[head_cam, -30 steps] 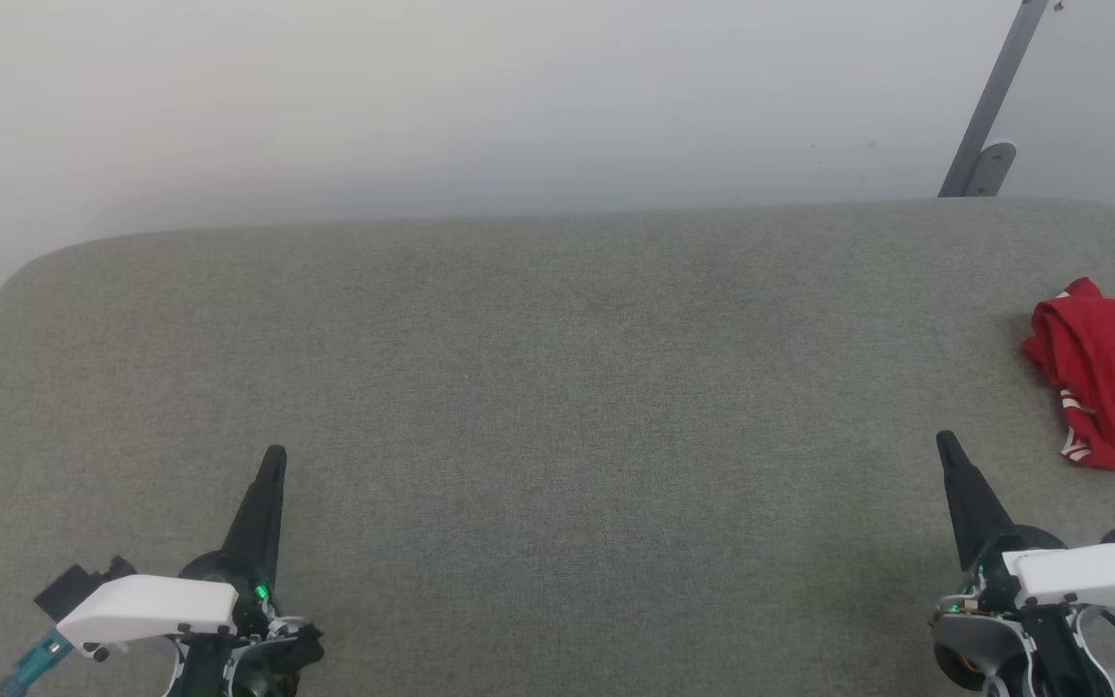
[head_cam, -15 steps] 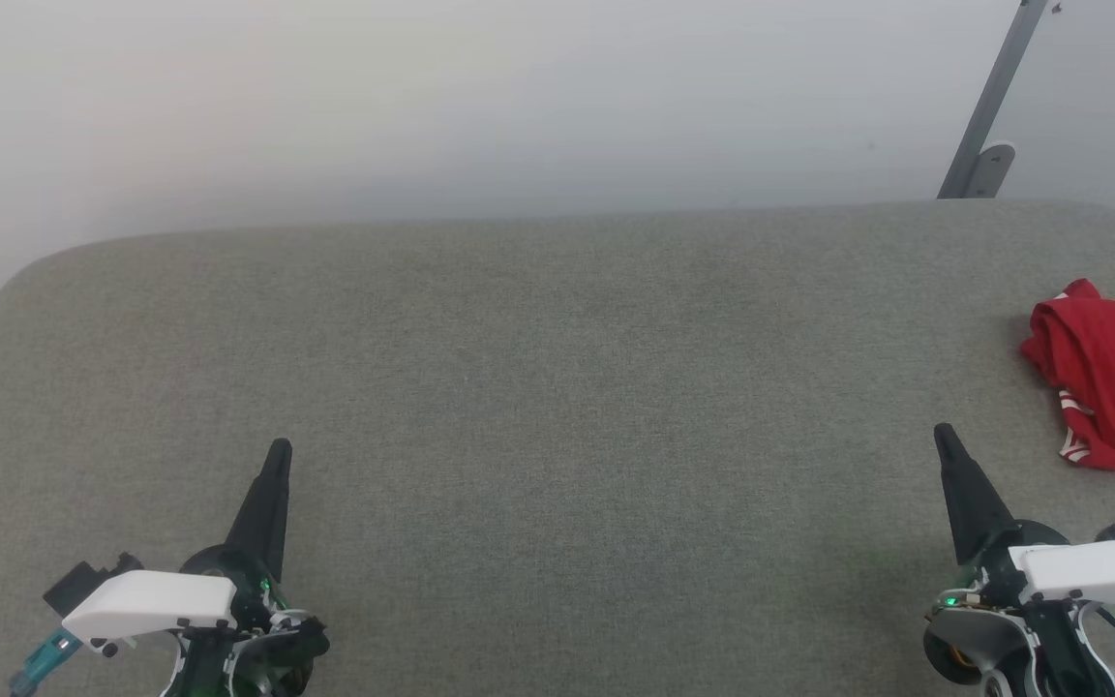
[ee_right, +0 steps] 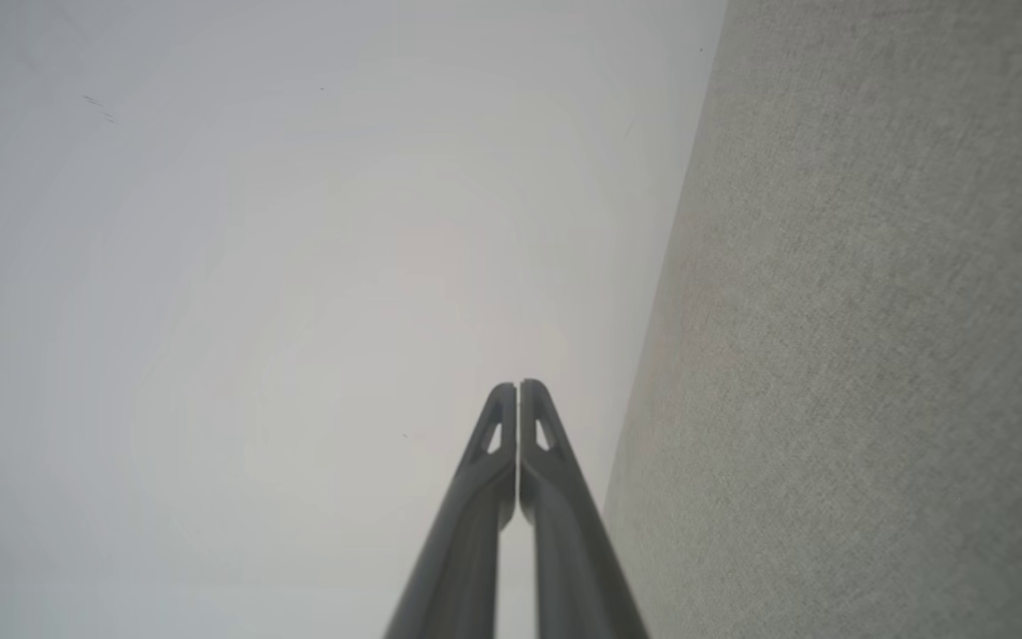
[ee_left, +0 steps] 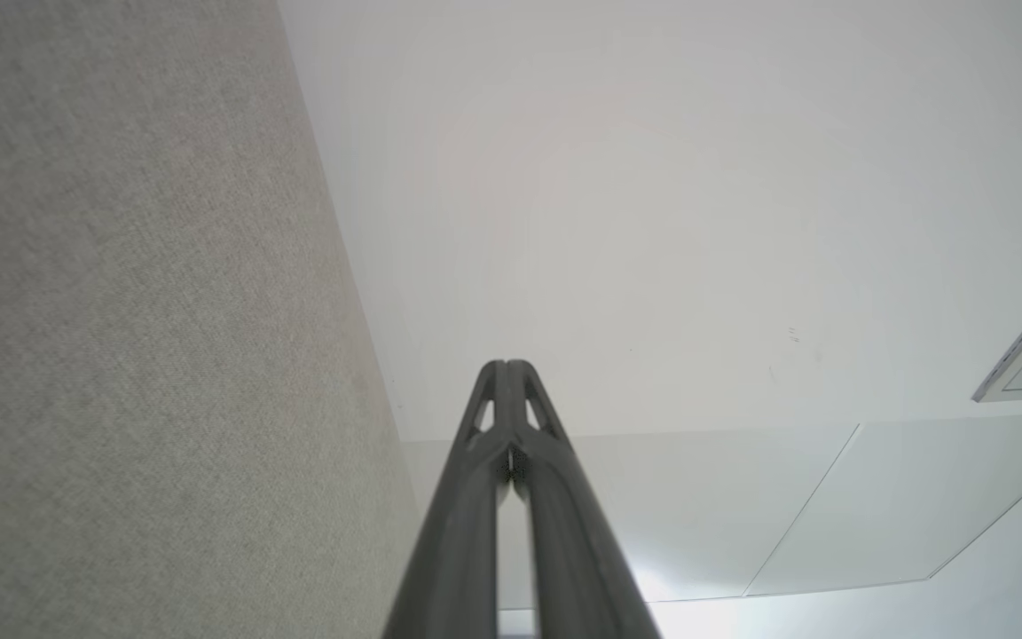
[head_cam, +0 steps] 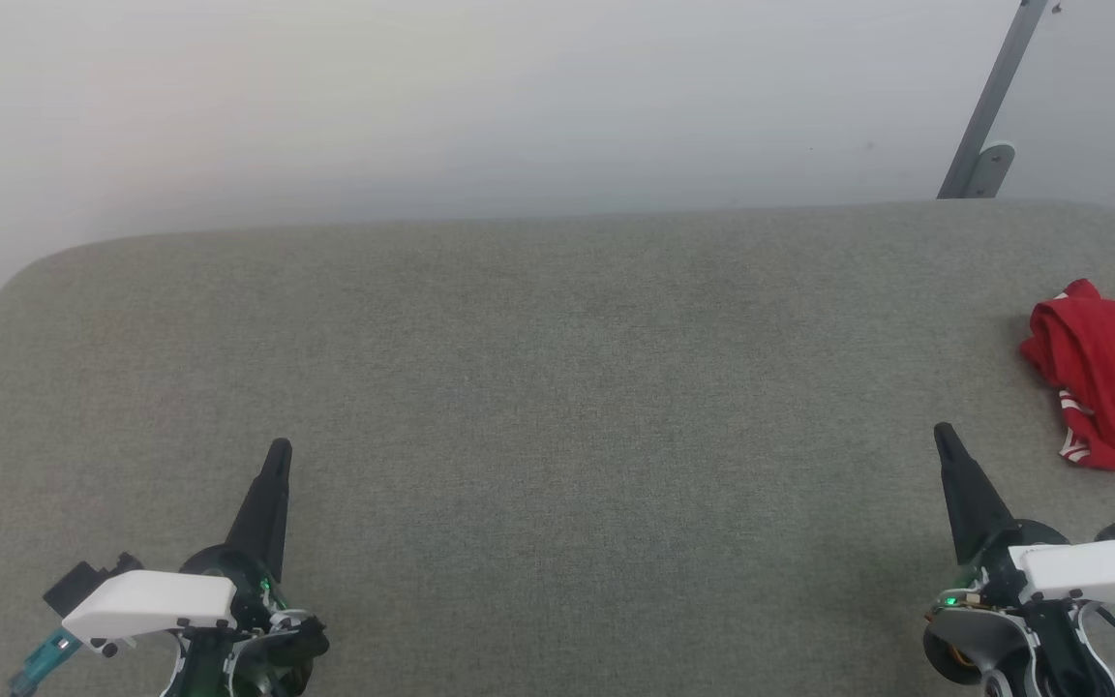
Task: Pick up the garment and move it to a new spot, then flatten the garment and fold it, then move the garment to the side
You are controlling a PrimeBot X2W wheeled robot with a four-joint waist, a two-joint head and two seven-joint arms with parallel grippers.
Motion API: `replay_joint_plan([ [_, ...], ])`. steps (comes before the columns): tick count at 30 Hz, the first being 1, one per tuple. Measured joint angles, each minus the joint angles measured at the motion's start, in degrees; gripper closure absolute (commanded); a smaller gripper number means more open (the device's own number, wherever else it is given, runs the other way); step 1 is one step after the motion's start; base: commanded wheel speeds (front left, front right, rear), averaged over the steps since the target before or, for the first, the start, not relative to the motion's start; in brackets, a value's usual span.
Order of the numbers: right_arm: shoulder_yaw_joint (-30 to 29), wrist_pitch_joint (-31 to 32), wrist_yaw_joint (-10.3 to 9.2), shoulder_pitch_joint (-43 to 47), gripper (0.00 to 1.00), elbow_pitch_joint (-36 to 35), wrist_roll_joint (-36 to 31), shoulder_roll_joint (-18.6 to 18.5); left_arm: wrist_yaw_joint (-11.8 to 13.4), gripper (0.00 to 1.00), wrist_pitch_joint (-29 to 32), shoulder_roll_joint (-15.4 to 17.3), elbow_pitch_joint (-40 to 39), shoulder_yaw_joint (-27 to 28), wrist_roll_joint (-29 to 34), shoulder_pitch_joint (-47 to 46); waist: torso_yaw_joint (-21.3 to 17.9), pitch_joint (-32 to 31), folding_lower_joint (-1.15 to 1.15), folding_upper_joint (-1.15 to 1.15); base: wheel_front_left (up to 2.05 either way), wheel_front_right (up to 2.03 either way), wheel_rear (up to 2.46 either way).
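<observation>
Over the grey cloth-covered bench [head_cam: 557, 368] now, and there's the red shirt [head_cam: 1114, 382], folded into a compact bundle at the far right edge of the frame, about mid-height, partly cut off by the border. A strip of red-and-white striped trim shows along its lower left side. It lies on the bench, apart from both hands.

Down at the lower left of the frame is the left hand [head_cam: 279, 447], its dark fingers pressed together into a single point that aims up the picture and leans a touch to the right. It is closed on nothing. A white cover [head_cam: 146, 600] sits over its wrist, with a small green light [head_cam: 262, 584] glowing beside it.

Over at the lower right is the right hand [head_cam: 943, 432], and it's the same story: fingers closed together, gripping nothing, the tip leaning slightly left. The shirt sits up and to the right of that tip, near it but not touching, with grey bench cloth between them.

The left wrist camera confirms it: the two fingers meet at their tips at bottom centre, bench fabric down the left side, pale wall on the right. The right wrist camera is the mirror, with fingers touching, bench on the right and wall on the left.

In the head view, the white wall [head_cam: 422, 97] rises behind the bench's rounded far edge, and a grey metal strut [head_cam: 993, 97] slants up in the upper right corner.
</observation>
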Motion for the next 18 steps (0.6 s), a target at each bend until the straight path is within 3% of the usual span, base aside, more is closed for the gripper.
replay_joint_plan([
  [18, 0.0, 0.0, 0.01, 0.0, 1.00, 0.0, 0.0, 0.0, 0.0, 1.00, 0.0, 0.0, 0.0, 0.0, 0.0, 0.0, 0.0, 0.0, 0.00, 0.00, 0.00, 0.00, 0.00],
])
